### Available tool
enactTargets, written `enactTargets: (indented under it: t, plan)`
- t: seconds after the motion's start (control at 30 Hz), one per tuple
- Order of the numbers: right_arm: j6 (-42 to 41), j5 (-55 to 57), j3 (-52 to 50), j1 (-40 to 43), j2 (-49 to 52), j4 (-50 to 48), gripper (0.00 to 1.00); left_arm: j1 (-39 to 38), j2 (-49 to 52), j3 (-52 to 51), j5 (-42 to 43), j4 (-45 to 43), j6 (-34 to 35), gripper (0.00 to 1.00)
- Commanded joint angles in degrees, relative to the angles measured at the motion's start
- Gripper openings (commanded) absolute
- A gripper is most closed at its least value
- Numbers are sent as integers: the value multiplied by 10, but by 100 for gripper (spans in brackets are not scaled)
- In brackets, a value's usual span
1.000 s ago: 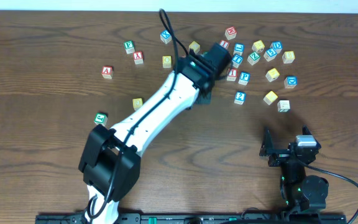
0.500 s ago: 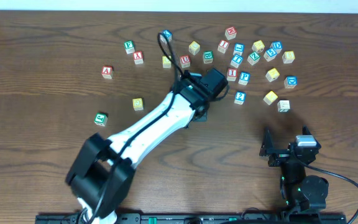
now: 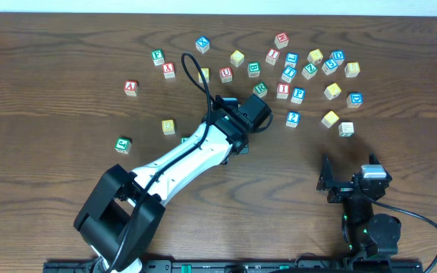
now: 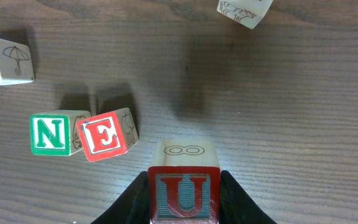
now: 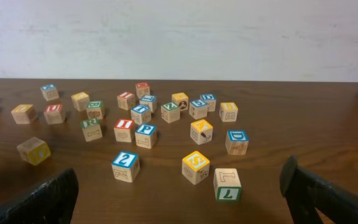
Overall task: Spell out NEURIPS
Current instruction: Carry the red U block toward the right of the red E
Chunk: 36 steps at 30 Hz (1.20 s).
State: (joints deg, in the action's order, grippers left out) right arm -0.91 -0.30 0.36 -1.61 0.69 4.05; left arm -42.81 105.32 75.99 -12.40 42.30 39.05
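A cube with a red U (image 4: 184, 190) sits between the black fingers of my left gripper (image 4: 185, 182), which is shut on it. Just left of it on the table stand a green N cube (image 4: 50, 133) and a red E cube (image 4: 104, 137), side by side and touching, the E slightly turned. I cannot tell whether the U cube touches the table. In the overhead view the left arm (image 3: 203, 142) covers these cubes. The red I (image 5: 123, 129), blue P (image 5: 145, 134) and yellow S (image 5: 196, 166) cubes lie ahead of my right gripper (image 5: 179, 193), which is open and holds nothing.
Several loose letter cubes are scattered along the far side, among them a blue 2 (image 5: 125, 165), a green-faced cube (image 5: 227, 184) and a blue D (image 5: 236, 140). Two pale cubes (image 4: 5, 59) (image 4: 244, 11) lie beyond the N and E. The right arm (image 3: 359, 201) sits at the near right.
The left arm has drawn back from the far cluster toward the middle of the table, uncovering cubes there. The right arm has not moved.
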Motion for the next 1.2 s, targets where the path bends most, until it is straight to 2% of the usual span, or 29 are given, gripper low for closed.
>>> enactTargets:
  t: [0.0,0.17,1.17]
  plan:
    - [-8,-1,0,4,-3,3,99,0,-4,1,-23,1,11,8]
    - [-8,-1,0,4,-3,3,99,0,-4,-2,-50,-3,23,8]
    - [-8,-1,0,4,-3,3,99,16,4,-45,-48,-55,48,7]
